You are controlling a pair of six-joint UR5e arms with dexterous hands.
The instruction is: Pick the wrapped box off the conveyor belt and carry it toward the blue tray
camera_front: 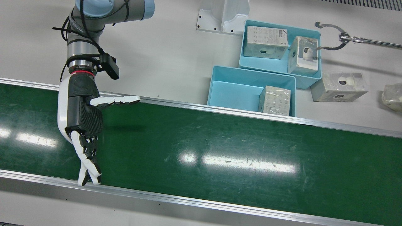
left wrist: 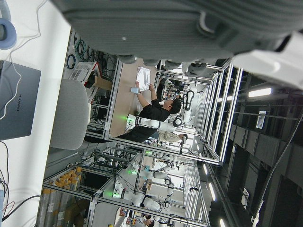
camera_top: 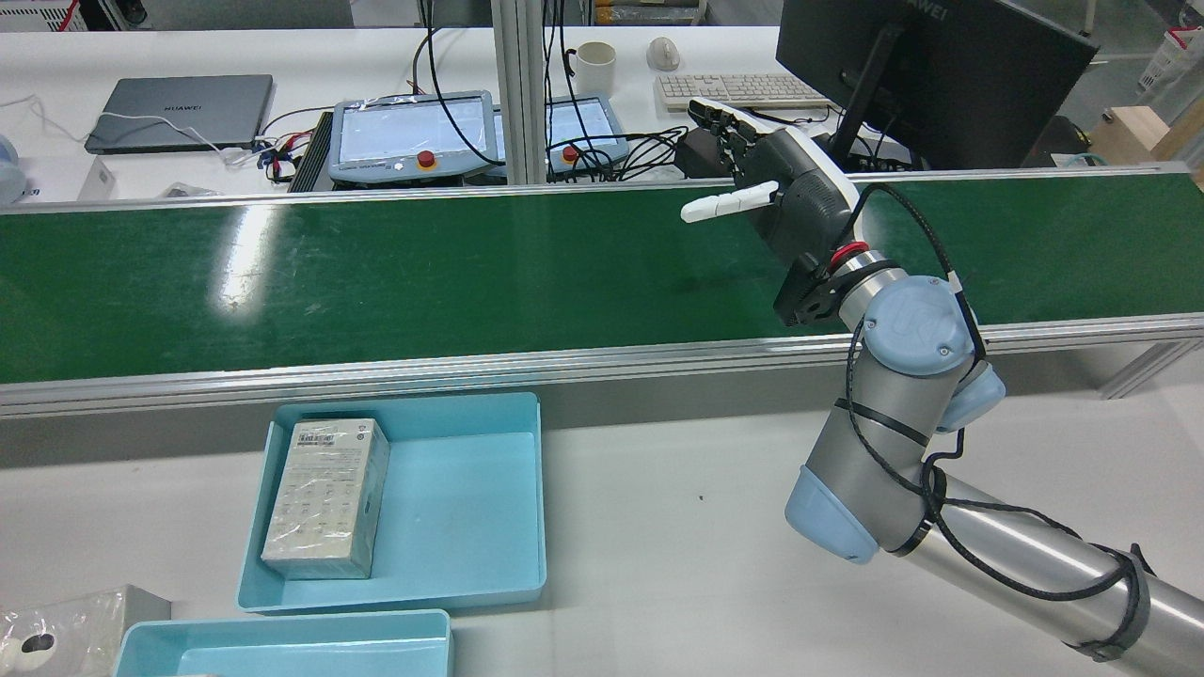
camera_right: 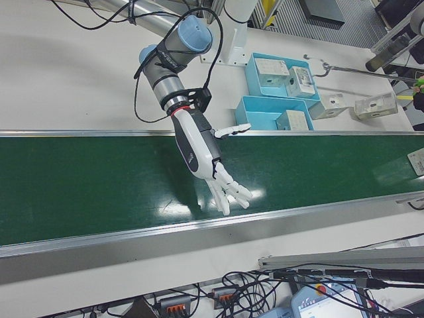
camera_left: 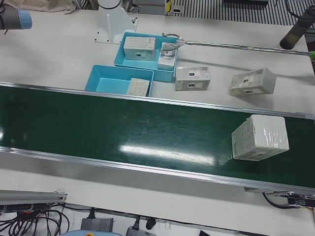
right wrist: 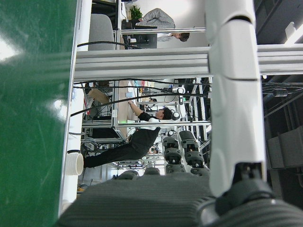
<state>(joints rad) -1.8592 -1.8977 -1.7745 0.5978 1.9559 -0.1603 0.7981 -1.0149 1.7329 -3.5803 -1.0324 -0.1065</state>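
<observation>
The right robot hand (camera_front: 82,121) hangs over the green conveyor belt (camera_front: 220,150), its grey arm (camera_top: 884,451) reaching forward from the white bench (camera_top: 658,527) and held level at the wrist. The black-and-white fingers (camera_front: 89,166) are stretched out flat and apart toward the belt's far rail, with the thumb (camera_front: 116,100) stuck out sideways; the robot hand is wide and holds nothing. The white plastic-wrapped box (camera_left: 260,137) lies on the belt well apart from it, toward the other end. Two light blue rectangular trays (camera_front: 226,91) sit on the bench just beside the belt, each with wrapped boxes inside. The left robot hand (left wrist: 189,28) shows only as a blurred dark palm edge in its own camera; its fingers cannot be made out.
</observation>
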